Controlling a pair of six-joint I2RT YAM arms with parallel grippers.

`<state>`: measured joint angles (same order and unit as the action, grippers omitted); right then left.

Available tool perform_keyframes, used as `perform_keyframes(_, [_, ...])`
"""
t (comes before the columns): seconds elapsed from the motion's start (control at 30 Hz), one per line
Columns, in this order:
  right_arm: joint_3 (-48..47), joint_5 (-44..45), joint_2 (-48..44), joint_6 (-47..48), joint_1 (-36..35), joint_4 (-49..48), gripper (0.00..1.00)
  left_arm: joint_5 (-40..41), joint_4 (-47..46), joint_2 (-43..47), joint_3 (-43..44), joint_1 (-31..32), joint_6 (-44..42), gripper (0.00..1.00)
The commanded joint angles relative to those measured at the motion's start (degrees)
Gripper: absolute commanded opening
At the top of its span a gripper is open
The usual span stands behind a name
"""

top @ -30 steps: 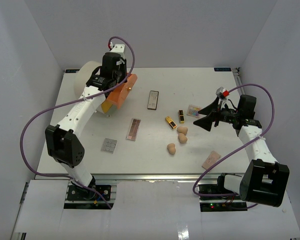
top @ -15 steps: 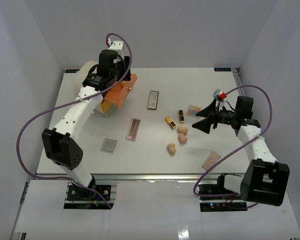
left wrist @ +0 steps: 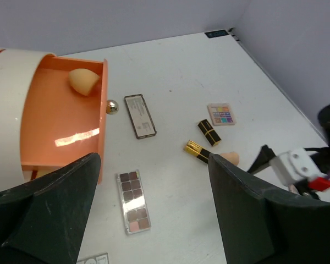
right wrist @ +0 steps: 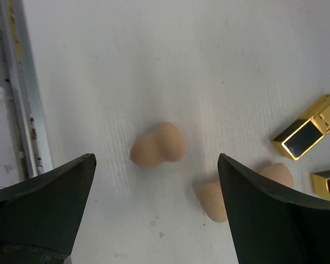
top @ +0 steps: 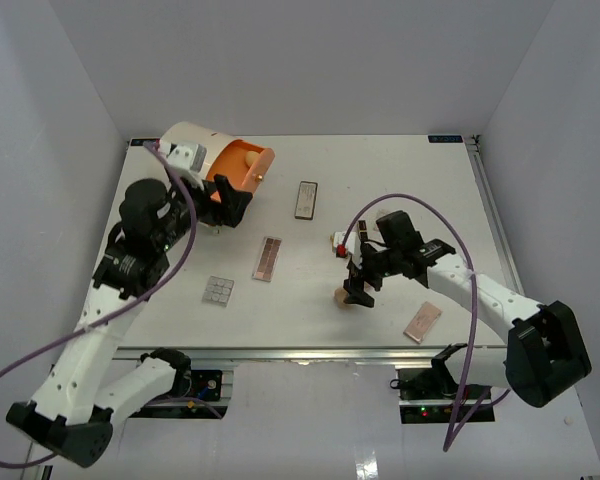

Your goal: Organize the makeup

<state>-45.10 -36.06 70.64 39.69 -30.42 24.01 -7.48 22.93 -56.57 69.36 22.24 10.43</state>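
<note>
Right wrist view puts us straight over a tan sponge (right wrist: 157, 144), and this is the one that matters now. The right gripper (right wrist: 155, 158) hangs above it with its fingers (right wrist: 44, 209) spread wide and nothing between them. The sponge lies on the table (right wrist: 126, 55) in the middle of the gap. Its long axis runs nearly from one finger toward the other, tilted a little, so we judge a straight squeeze would catch it end to end. A turn of the wrist would take it across the narrower waist instead.

A second sponge (right wrist: 247, 190) sits just beside it, partly behind the right-hand finger, near enough to get nudged, we reckon. Two lipsticks (right wrist: 307, 127) lie beyond that.

Over on the left wrist view, the left gripper (left wrist: 154, 158) is spread and empty too, up by the open orange drawer (left wrist: 60, 132) with a third sponge (left wrist: 83, 81) inside, well apart from our target. So the right arm is clearly nearer, and the sponge lies directly below it.
</note>
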Motion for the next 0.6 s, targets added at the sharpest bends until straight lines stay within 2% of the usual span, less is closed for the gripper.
perform_keyframes(0.0, [-1.1,19.1,5.6,-4.1,-3.8,-0.8,0.98,-2.8,-3.2,11.0,-12.8,-0.4,3.0,0.9])
perform_keyframes(0.1, [-1.9,26.1,8.8,-11.4,-6.9,-4.1,0.97,-0.9,-4.0,18.0,-18.7,-0.4,3.9,0.9])
perform_keyframes(0.23, [-4.2,29.8,14.7,-17.5,-9.9,-4.6,0.92,2.5,-4.7,24.5,-24.2,-0.3,4.4,0.9])
perform_keyframes(0.3, [-5.2,30.6,18.2,-18.4,-10.2,-4.1,0.84,3.5,-5.2,26.3,-26.2,-0.4,4.4,0.91])
perform_keyframes(0.37, [-5.3,29.5,19.3,-18.5,-10.3,-3.9,0.72,4.1,-5.4,27.6,-27.9,-0.3,4.4,0.91])
perform_keyframes(0.53, [-5.2,25.5,18.2,-17.0,-10.3,-3.9,0.41,4.9,-6.3,29.6,-30.5,-0.4,4.1,0.91])
perform_keyframes(0.57, [-5.2,24.5,17.5,-16.7,-10.3,-3.9,0.39,4.9,-6.5,29.8,-30.6,-0.4,4.0,0.91])
